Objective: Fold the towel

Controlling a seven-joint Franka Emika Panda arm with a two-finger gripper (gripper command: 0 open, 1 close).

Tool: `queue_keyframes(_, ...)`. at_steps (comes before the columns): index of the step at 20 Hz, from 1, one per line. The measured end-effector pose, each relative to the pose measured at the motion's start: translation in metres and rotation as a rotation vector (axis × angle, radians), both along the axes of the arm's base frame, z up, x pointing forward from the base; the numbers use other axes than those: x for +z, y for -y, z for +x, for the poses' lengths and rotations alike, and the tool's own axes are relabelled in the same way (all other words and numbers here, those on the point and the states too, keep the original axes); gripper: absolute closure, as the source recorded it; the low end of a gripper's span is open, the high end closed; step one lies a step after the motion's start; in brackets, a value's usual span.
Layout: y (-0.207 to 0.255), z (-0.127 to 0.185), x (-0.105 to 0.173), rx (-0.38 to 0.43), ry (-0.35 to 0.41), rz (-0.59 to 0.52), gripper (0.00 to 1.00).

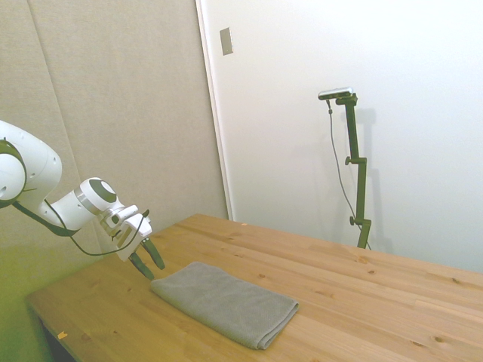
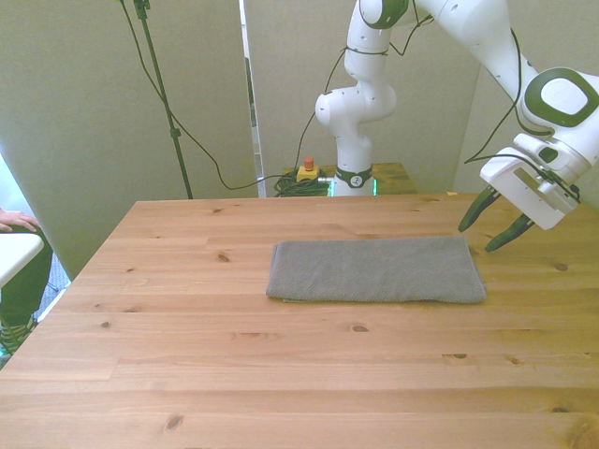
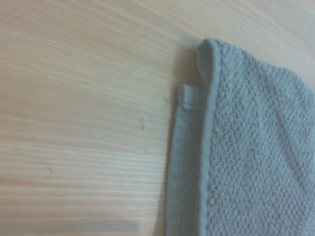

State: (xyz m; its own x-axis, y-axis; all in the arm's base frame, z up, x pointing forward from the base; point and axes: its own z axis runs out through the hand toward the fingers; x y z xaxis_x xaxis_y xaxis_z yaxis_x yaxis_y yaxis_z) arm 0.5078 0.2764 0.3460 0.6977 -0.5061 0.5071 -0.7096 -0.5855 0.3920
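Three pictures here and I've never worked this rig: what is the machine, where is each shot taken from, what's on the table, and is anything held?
The machine is a white jointed robot arm ending in a two-finger gripper. One picture looks from beside the wooden table, one from across it, and the close-up comes from a camera on the wrist. On the table lies a plain grey terry-cloth towel, flat, in layers; the wrist view shows its stacked edges. The gripper is open, just off one short end, holding nothing.
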Motion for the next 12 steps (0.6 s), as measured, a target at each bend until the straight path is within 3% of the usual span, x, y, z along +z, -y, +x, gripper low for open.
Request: queue_keyframes(12,0.022,0.005,-0.016,-0.040,-0.030,-0.040,0.00)
